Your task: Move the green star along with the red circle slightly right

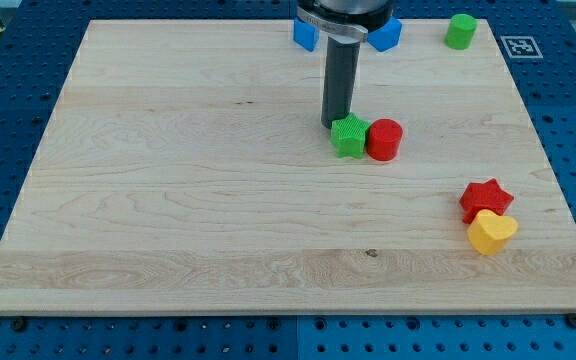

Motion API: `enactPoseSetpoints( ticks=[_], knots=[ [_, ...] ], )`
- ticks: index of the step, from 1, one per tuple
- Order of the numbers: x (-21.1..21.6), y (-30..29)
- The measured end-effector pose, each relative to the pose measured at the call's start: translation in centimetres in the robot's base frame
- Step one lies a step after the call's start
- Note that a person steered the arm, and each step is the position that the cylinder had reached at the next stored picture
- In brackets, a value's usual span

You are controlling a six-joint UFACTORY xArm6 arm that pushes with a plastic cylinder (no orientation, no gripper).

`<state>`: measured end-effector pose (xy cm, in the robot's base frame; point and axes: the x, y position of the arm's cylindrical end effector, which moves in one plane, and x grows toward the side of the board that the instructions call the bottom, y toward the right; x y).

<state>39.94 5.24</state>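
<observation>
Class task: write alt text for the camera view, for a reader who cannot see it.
My tip touches the upper-left of the green star, which touches the red circle on its right, on a wooden board. A red star and yellow heart sit lower right.

One raised front view overlooks whole board point(168, 200).

Lab bench setup: wooden board point(168, 200) on blue perforated grid table point(8, 120), printed marker tag point(518, 46) at board corner.
</observation>
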Motion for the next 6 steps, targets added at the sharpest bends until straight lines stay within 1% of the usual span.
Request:
enactPoseSetpoints(
  ticks=[1,2,3,4,5,6],
  knots=[
    [-0.6,-0.5],
    [-2.1,-3.1],
    [-1.9,-3.7],
    [0.0,-3.7],
    [3.2,-3.2],
    [4.4,-0.3]
  ],
)
